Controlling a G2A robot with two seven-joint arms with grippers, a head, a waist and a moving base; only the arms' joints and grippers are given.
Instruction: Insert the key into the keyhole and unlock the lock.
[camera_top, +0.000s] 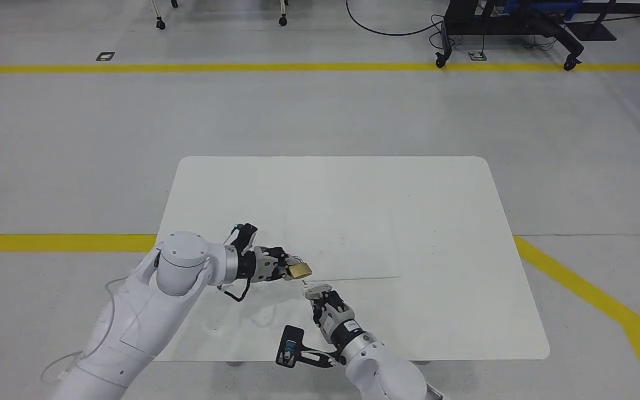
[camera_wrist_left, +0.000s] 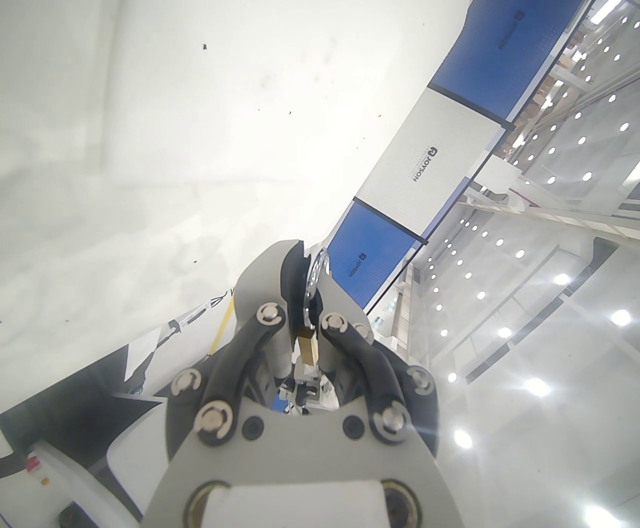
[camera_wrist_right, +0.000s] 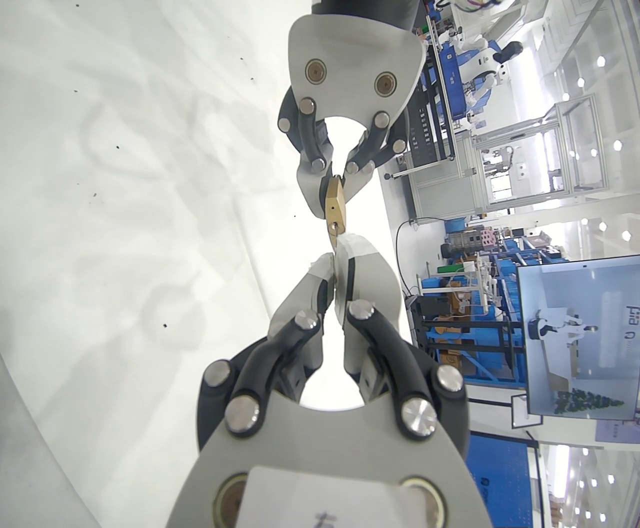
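A small brass lock (camera_top: 299, 269) hangs above the white table (camera_top: 420, 200) near its front left part, with my left gripper (camera_top: 285, 266) shut on it. In the right wrist view the lock (camera_wrist_right: 334, 204) sits between the left gripper's (camera_wrist_right: 334, 196) fingers, keyhole end facing my right gripper (camera_wrist_right: 337, 256). That gripper is shut on the key (camera_wrist_right: 333, 239), whose tip meets the lock's keyhole end. In the top view the right gripper (camera_top: 316, 293) is just in front of the lock. The left wrist view shows the lock's brass edge (camera_wrist_left: 308, 348) deep between the left gripper's (camera_wrist_left: 307, 270) fingers.
Both grippers meet over the table's front left area, close to its front edge (camera_top: 300, 360). The wide white tabletop stretches away to the back and right. Yellow floor lines (camera_top: 300, 68) and wheeled frames (camera_top: 500, 40) lie far behind.
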